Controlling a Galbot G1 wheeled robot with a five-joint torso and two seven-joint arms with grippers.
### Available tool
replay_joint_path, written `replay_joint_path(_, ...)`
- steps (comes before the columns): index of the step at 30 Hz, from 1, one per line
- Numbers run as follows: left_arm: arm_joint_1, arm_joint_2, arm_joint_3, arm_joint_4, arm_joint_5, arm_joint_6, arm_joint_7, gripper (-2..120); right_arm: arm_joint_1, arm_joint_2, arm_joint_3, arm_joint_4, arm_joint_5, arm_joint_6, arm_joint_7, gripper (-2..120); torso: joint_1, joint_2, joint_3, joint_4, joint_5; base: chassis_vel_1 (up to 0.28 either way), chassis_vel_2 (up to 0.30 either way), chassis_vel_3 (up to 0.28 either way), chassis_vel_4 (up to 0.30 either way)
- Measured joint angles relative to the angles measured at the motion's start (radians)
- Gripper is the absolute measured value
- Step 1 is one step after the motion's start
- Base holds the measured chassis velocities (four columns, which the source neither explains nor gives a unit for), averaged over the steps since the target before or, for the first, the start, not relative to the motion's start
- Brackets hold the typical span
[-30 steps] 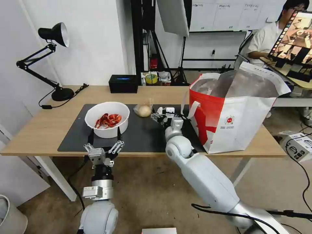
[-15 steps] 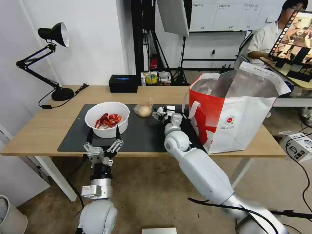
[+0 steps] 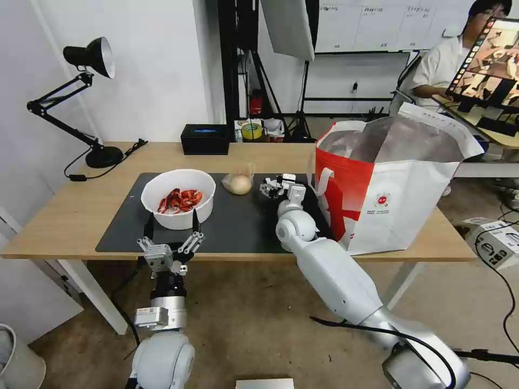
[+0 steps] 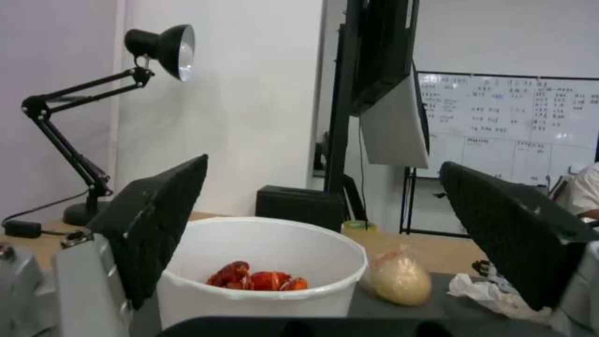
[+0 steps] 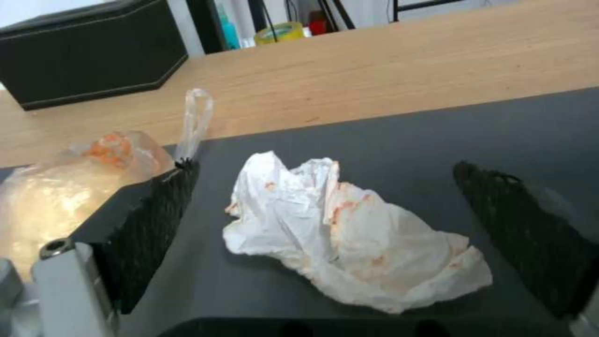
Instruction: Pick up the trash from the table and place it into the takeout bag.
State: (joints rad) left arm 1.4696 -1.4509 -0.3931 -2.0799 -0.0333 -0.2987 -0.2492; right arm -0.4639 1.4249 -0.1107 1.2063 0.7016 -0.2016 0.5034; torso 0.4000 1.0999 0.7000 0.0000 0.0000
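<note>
A crumpled white tissue (image 5: 349, 238) with orange stains lies on the dark mat (image 5: 499, 135), between the fingers of my open right gripper (image 5: 325, 175). In the head view that gripper (image 3: 277, 186) hovers low over the mat, beside the takeout bag (image 3: 389, 200). The bag is red and white and stands open at the right. A clear bag with a pale bun (image 3: 238, 183) lies just left of the gripper. The white bowl of red crayfish shells (image 3: 178, 202) stands on the mat's left part. My left gripper (image 3: 174, 220) is open at the table's front edge, before the bowl (image 4: 262, 281).
A black box (image 3: 205, 139) stands at the back of the light-wood table (image 3: 70, 216). At the far left is a black desk lamp (image 3: 89, 108) with its cable. A person sits at a desk behind the takeout bag.
My right gripper has slid forward and a little right over the mat, closer to the takeout bag. The left arm has barely shifted.
</note>
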Motion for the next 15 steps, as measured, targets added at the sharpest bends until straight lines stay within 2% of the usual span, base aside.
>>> replay_joint_path(15, 0.002, -0.014, 0.001, 0.007, 0.002, -0.003, 0.0, 100, 0.027, 0.013, -0.02, -0.064, -0.004, 0.004, -0.022, 100, 0.0, 0.0, 0.0, 0.0, 0.0, 0.0, 0.0, 0.0, 0.0)
